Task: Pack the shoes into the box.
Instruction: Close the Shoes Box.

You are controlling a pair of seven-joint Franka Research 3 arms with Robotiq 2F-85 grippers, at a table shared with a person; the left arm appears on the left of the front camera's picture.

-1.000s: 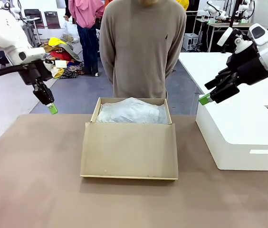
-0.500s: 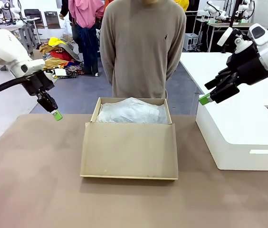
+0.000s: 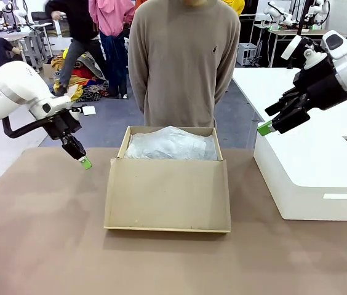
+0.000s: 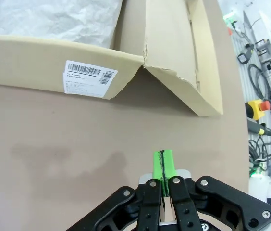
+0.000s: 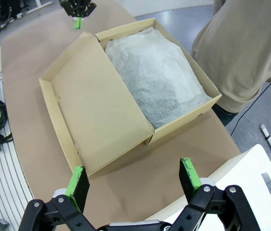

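Brown tabletop (image 3: pixel 38 246) carries the box (image 3: pixel 167 196) at its middle, flap open, white tissue paper (image 3: pixel 170 144) inside; print on its barcode label (image 4: pixel 88 79) is too small to read. Left gripper (image 3: pixel 85 163) hovers clenched, empty; right gripper (image 5: pixel 133 185) hangs spread wide, empty.

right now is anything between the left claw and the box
Nothing visible does. The shut left claw hovers off the box's left side, with just table surface between them. White tissue lies inside the box.
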